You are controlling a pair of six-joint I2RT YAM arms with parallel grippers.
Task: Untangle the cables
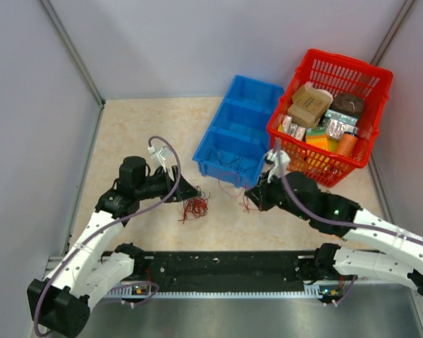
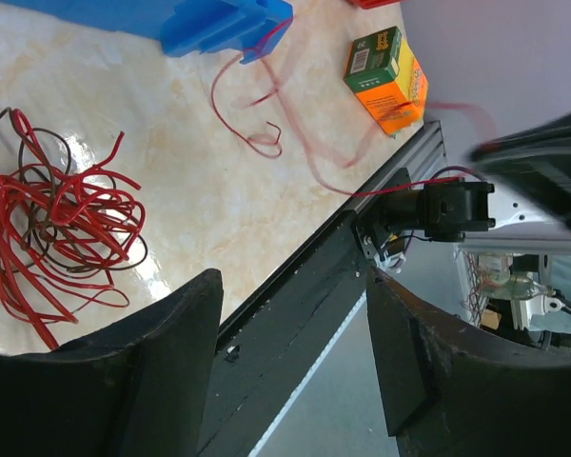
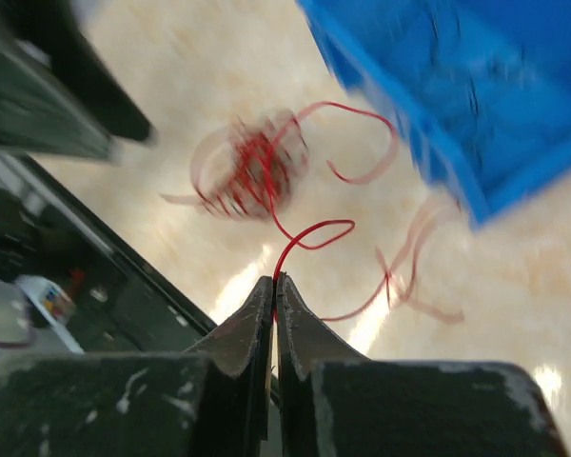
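A tangle of thin red and dark-brown cables (image 2: 57,228) lies on the beige table; in the top view the tangle (image 1: 194,208) sits just in front of my left gripper (image 1: 190,191). My left gripper (image 2: 295,352) is open, above and beside the tangle, with nothing between its fingers. My right gripper (image 3: 274,281) is shut on a single red cable (image 3: 309,228) that curls away toward the tangle (image 3: 257,171). From above, the right gripper (image 1: 252,193) hovers near the blue bin's front corner. The held red cable (image 2: 257,114) loops in the air between the two grippers.
A blue compartment bin (image 1: 215,120) stands at the middle back with a few thin dark wires in its nearest compartment. A red basket (image 1: 349,70) full of packets stands at the back right. A green and orange box (image 2: 385,76) shows near the black front rail (image 1: 225,264).
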